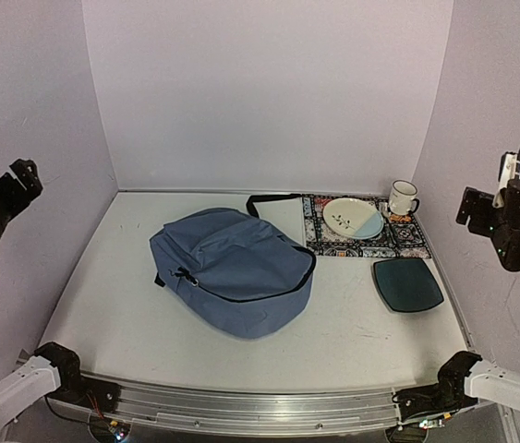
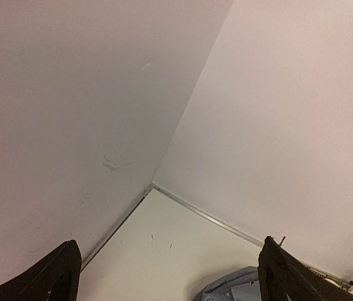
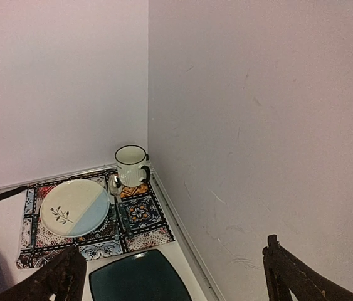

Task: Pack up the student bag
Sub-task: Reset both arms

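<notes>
Left end effector point(image 2: 170, 251) apart, right end effector point(image 3: 173, 248) apart, student bag point(image 1: 232, 272) between them, untouched

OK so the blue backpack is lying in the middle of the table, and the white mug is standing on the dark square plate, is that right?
Not quite. The white mug stands on the far right corner of the patterned mat, not on the dark square plate, which lies just off the mat's near edge. The right wrist view shows this. The backpack does lie in the middle of the table.
</notes>
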Tool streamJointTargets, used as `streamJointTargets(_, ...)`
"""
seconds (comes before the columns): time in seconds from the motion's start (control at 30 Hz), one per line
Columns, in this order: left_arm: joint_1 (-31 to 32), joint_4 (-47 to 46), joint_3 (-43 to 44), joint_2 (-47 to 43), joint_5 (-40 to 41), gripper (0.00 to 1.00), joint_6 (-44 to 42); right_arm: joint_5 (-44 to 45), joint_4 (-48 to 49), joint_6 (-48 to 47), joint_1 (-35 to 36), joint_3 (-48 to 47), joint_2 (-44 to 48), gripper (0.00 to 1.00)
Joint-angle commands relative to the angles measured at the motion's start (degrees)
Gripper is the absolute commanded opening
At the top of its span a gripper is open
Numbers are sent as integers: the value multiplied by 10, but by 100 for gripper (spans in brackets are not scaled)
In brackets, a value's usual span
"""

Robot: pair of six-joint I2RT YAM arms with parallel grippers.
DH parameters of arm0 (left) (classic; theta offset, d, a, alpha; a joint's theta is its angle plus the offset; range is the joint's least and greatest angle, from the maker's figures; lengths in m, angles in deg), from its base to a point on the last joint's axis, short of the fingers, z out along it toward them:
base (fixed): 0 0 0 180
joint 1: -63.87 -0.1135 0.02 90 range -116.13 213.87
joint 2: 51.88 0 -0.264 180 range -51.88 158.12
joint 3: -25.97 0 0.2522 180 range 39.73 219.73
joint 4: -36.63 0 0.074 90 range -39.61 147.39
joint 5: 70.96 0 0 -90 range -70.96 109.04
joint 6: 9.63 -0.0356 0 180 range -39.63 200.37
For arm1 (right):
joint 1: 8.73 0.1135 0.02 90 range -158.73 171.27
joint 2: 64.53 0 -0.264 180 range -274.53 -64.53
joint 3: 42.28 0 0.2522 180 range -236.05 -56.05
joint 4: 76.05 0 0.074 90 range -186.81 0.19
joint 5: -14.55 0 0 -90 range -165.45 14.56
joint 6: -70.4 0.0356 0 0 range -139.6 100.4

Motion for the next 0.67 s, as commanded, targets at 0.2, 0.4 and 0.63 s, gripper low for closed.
streamJointTargets(0.2,-1,-36,-24,-94,55,100,-64,14,30,-33,-2,65,73,98)
streamJointTargets(0.4,-1,-50,-36,-108,73,100,-67,20,41,-34,-2,72,71,98)
streamJointTargets(0.63,-1,-54,-34,-101,61,100,-83,25,46,-36,-1,78,74,98)
